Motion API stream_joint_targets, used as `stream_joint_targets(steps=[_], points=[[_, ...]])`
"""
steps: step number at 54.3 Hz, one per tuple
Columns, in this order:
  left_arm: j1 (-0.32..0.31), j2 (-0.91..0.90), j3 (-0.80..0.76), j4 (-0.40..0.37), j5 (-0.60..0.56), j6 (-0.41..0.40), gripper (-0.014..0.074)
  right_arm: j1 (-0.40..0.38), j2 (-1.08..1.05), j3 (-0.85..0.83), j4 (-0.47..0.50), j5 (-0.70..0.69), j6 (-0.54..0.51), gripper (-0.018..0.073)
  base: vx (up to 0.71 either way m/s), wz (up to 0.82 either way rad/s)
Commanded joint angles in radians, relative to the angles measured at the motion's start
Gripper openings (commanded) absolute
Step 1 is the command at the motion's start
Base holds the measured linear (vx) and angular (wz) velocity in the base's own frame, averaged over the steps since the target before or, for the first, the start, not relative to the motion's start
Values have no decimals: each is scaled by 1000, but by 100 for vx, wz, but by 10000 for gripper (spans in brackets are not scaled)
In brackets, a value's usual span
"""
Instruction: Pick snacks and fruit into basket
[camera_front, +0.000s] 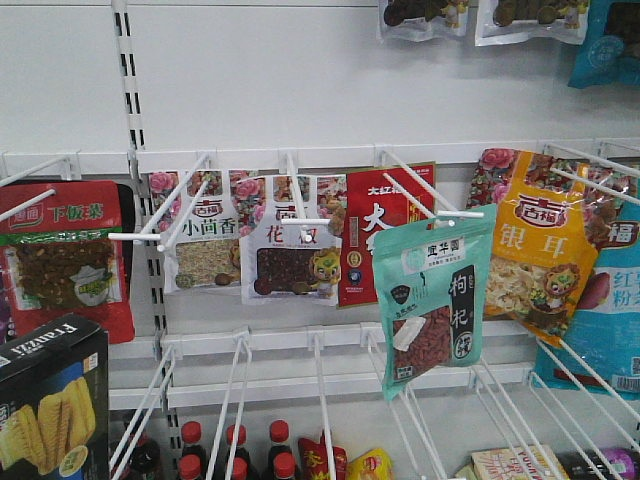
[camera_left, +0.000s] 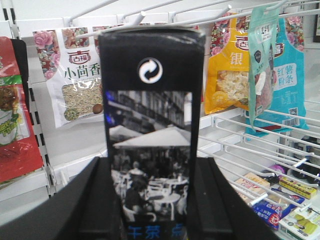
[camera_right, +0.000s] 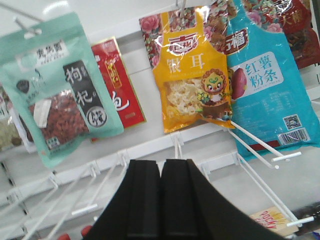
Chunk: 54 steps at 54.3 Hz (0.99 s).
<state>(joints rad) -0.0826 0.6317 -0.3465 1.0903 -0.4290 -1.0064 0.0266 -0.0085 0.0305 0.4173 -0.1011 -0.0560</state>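
Here, the left gripper is clamped on the black box, which stands upright with a finger on either side. The right gripper is closed on nothing, pads pressed together, below the teal pouch. The pouch hangs tilted from a white peg, between a red pack and a yellow pouch. Behind is a white panel wall with a slotted rail. Wire racks sit lower down, with red-capped bottles beneath.

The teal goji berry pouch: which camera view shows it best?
The right wrist view: the teal pouch appears whole, large, front-on. The front view shows it whole but smaller; the left wrist view sees it nearly edge-on.
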Motion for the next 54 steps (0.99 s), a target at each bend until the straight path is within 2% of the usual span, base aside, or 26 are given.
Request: stream_joint_targets(steps=[1, 16, 26, 54], points=[[0, -2, -29, -41, -38, -3, 3, -2, -16, 7, 59, -113, 2, -10, 0, 0], [0, -2, -29, -41, -33, -3, 3, -2, -16, 7, 72, -246, -9, -10, 0, 0], [0, -2, -29, -41, -33, -3, 3, -2, 0, 5, 72, -261, -9, -10, 0, 0], [0, -1, -29, -41, -33, -3, 3, -2, 322, -113, 72, -311, -8, -10, 0, 0]])
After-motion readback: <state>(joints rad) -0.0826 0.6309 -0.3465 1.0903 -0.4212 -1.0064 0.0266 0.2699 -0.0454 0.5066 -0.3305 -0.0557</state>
